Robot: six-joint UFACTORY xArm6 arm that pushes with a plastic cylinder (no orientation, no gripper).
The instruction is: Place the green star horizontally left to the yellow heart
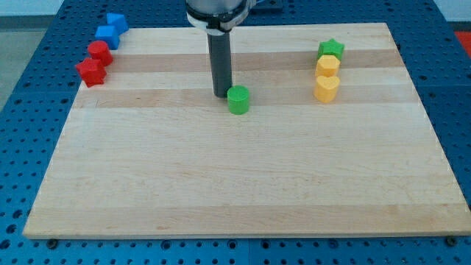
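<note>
The green star sits at the view's upper right, at the top of a short column. Just below it is a yellow hexagonal block, and below that the yellow heart. The three nearly touch. My tip rests on the board near the top centre, far to the left of that column. It stands just left of a green cylinder, almost touching it.
On the wooden board's upper left edge sit a red star, a red block and two blue blocks, partly off the board. Blue perforated table surrounds the board.
</note>
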